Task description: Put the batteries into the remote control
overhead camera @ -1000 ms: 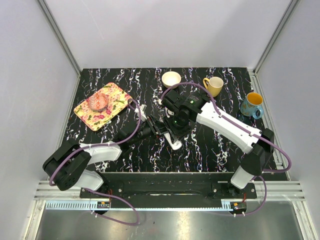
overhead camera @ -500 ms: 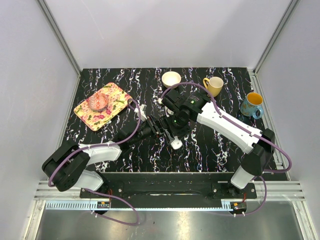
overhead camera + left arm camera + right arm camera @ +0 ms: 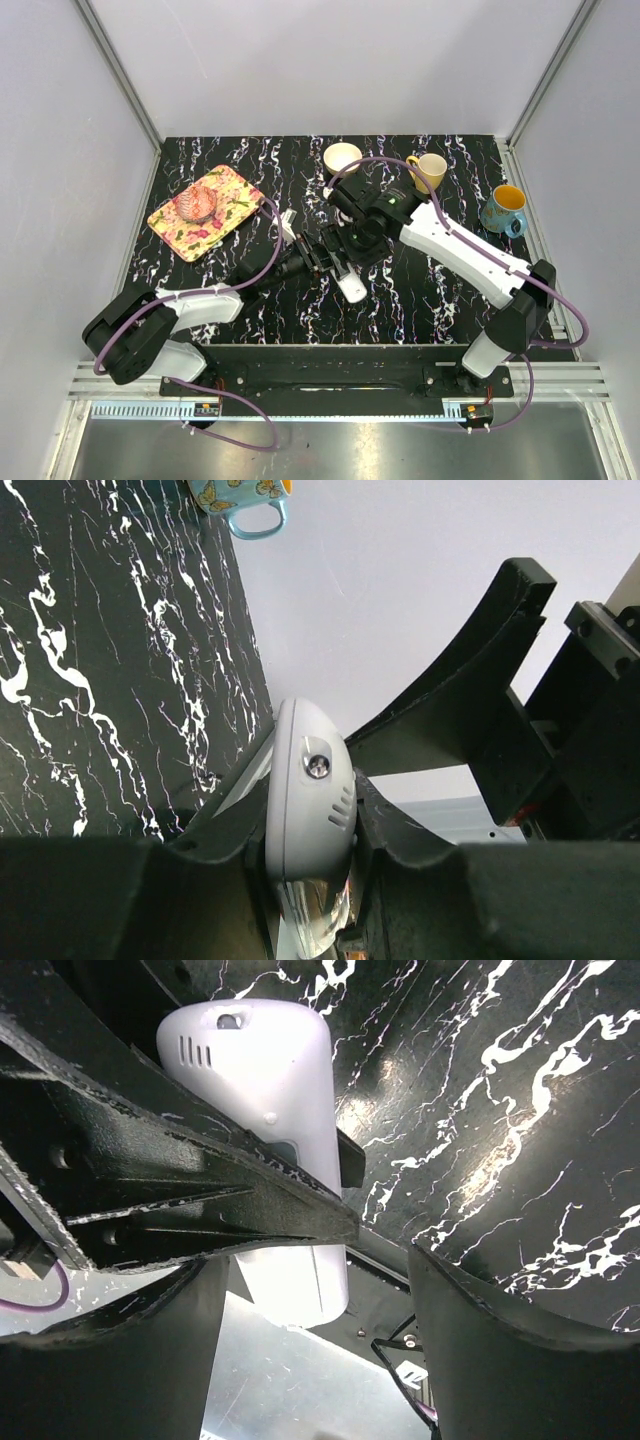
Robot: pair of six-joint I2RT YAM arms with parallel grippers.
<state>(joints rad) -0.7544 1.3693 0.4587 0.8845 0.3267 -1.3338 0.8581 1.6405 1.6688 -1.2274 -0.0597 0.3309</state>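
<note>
Left hand (image 3: 310, 825) pinching slim white plastic remote control (image 3: 270, 1090) across its sides, above mid-tabletop (image 3: 430, 290). Right hand (image 3: 315, 1350) spread near it. I judge shell light, stiff, slick; I'd grip long edges.

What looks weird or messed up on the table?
Nothing looks spilled or broken; the yellow mug and blue mug stand upright. Only the remote control is unusual: it's pinched in the left claw instead of lying flat.

Top view: looks down from high above near edge over whole table (image 3: 270, 160). Wrist views: sit very close, share remote control (image 3: 305, 800).
</note>
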